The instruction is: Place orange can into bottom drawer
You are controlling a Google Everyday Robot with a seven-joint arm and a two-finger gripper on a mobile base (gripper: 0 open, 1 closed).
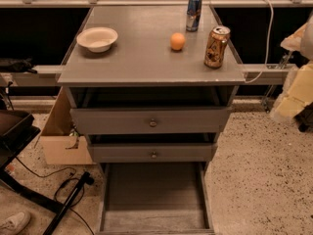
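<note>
The orange can (216, 46) stands upright at the right front corner of the grey cabinet top (146, 62). The bottom drawer (154, 195) is pulled open below the two knobbed drawers, and its grey tray holds nothing. A pale part of my arm (297, 89) shows at the right edge, to the right of the cabinet and apart from the can. My gripper is partly in view at that edge.
A slim blue-silver can (193, 13), a round orange fruit (177, 41) and a white bowl (98, 38) also sit on the top. The top drawer (151, 121) is slightly open. A cardboard box (61, 138), cables and a black stand (66, 207) lie on the floor at left.
</note>
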